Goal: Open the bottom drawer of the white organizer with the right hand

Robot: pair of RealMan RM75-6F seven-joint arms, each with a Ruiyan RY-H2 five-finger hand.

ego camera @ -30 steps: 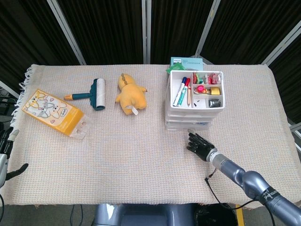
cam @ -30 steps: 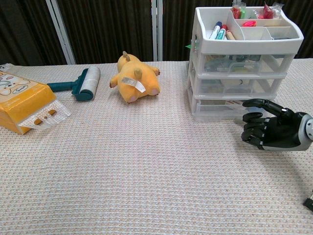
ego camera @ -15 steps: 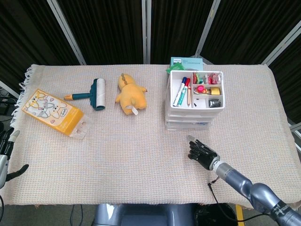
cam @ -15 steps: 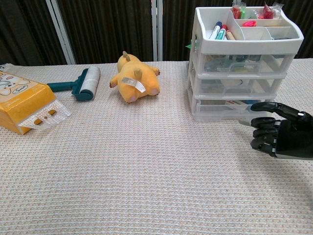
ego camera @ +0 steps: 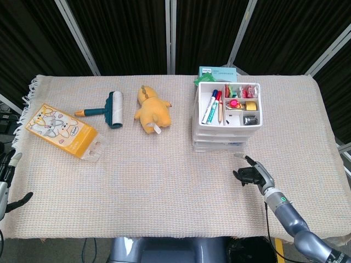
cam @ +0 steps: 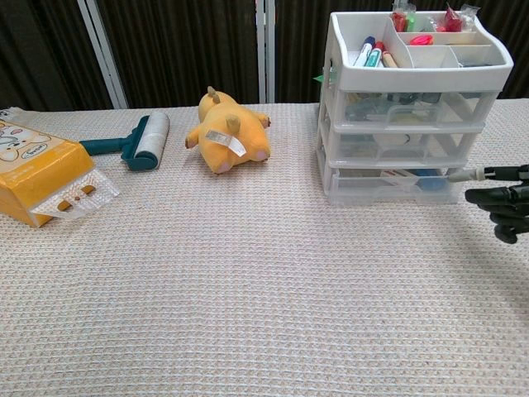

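We see the right hand [ego camera: 251,173] only in part: in the chest view it is cut off by the right frame edge, leaving dark fingers [cam: 501,197], one stretched toward the white organizer [ego camera: 227,118]. They hold nothing; the rest are curled. In the head view the hand hovers over the woven tablecloth [ego camera: 164,181], in front of the organizer's right corner and apart from it. The bottom drawer [cam: 390,184] sits slightly out of its frame, ajar; its contents are blurred behind the translucent front. The left hand [ego camera: 6,178] is cropped at the left edge, its fingers open. Compared with half a second ago, the right hand has shifted rightward, away from the drawer front. The plush toy [ego camera: 152,109], lint roller [ego camera: 107,108] and orange box [ego camera: 62,130] have not moved.
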